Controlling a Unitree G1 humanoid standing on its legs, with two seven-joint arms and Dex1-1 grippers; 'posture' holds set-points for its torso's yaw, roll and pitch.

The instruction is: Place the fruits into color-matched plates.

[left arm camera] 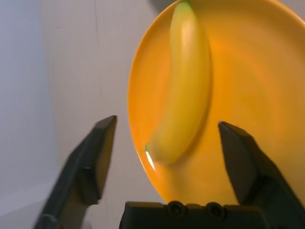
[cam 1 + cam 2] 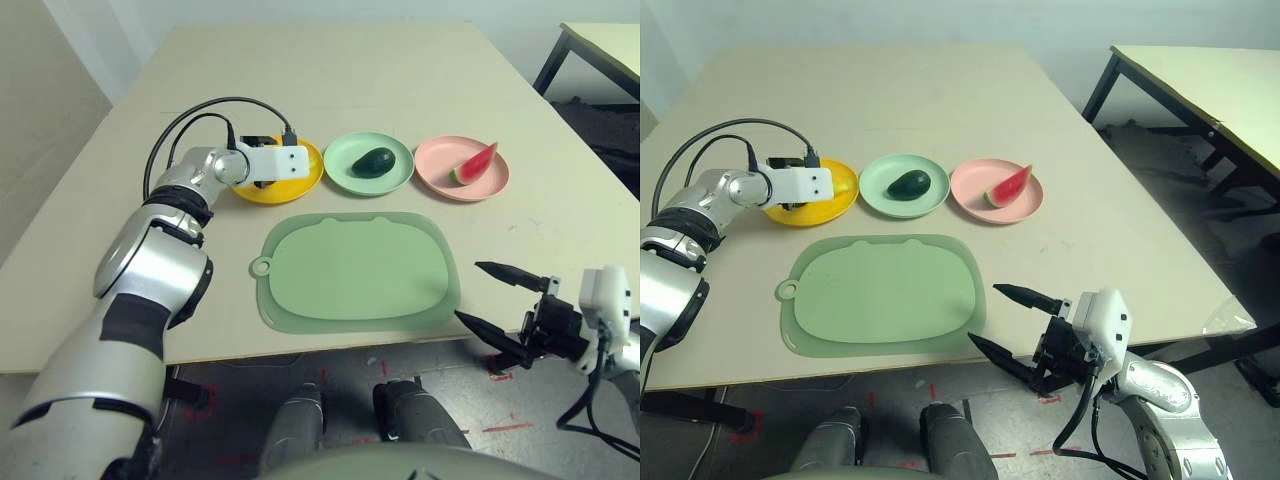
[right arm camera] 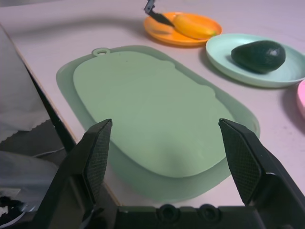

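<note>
**Fruit and plate status**

On the tabletop, three plates stand in a row beyond the green mat (image 2: 355, 268). The banana (image 1: 183, 86) lies in the yellow-orange plate (image 2: 305, 180), the avocado (image 2: 374, 162) in the mint plate (image 2: 345, 155), and the watermelon wedge (image 2: 474, 164) in the pink plate (image 2: 435, 160). The left gripper (image 1: 167, 143) hovers over the banana, jaws wide apart, empty. The right gripper (image 2: 490, 300) hangs off the near edge, jaws spread, empty.

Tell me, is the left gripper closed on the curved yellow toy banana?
No, in the left wrist view the left gripper is open and the curved yellow toy banana lies free in the round yellow-orange plastic plate.
</note>
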